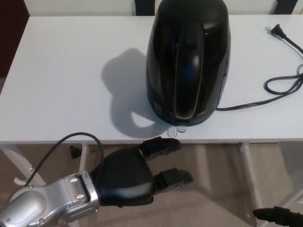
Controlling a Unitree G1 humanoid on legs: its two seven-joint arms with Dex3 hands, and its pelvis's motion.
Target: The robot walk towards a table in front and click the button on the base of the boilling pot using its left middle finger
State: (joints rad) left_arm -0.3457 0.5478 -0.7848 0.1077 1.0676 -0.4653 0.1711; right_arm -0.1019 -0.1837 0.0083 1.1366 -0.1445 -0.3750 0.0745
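The kettle (188,61) stands on the table (61,75) near its near edge, its clear button (175,130) poking out at the base. The left hand (130,177) hovers below the table edge, empty, fingers (163,144) spread toward the button. The approach is under way; next the upper finger likely must rise and press down on it.

Pot (188,61): glossy black plastic, smooth, mirror-like highlights; beyond the fingers (161,144).
Button (176,129): clear, glassy tab, just ahead of the fingers.
Table (61,71): matt white, smooth, under the pot.
Left hand (137,172): black plastic, satin sheen; fingers ribbed.
Forearm (47,205): brushed silver metal, behind the fingers.
Cord (284,82): black rubbery sheath, matt.
Floor (213,189): beige carpet, rough.
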